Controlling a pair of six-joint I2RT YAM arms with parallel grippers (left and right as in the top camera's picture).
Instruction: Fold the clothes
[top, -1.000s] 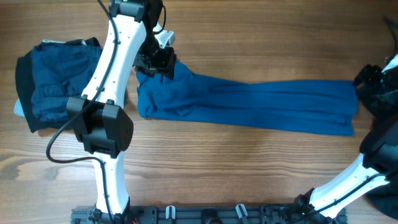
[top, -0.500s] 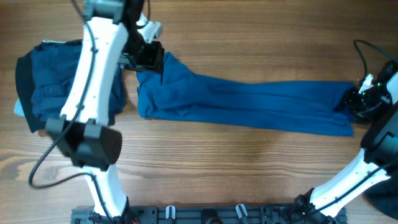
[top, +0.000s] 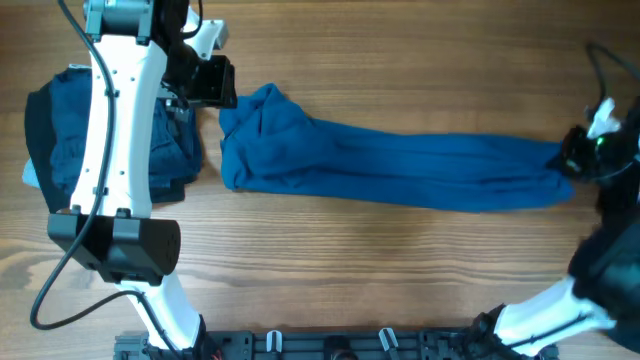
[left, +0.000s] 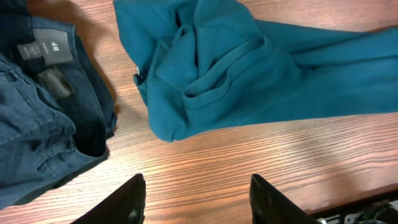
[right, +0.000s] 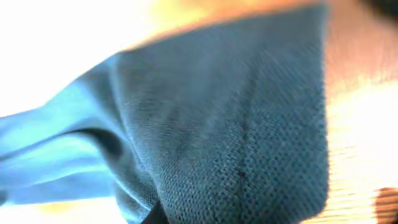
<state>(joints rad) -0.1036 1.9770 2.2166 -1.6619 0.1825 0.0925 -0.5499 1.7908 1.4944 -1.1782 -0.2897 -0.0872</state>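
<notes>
The blue polo shirt (top: 400, 165) lies folded into a long strip across the table, collar end bunched at the left (left: 249, 68). My left gripper (top: 215, 82) hovers just left of that collar end. In its wrist view it (left: 199, 199) is open, with only bare wood between the fingers. At the far right, my right gripper (top: 572, 158) is shut on the shirt's bunched hem end. Blue knit cloth (right: 236, 137) fills the right wrist view and hides the fingers. More of the clothes, dark navy garments (top: 90, 135), sit stacked at the left.
The dark stack includes jeans with a grey label (left: 43, 46), close to the left of the shirt's collar end. A black rail (top: 330, 345) runs along the table's front edge. The right arm's base stands at the bottom right.
The left gripper rose and drew away to the left. The right gripper moved onto the shirt's right end and closed on it, bunching the hem.
</notes>
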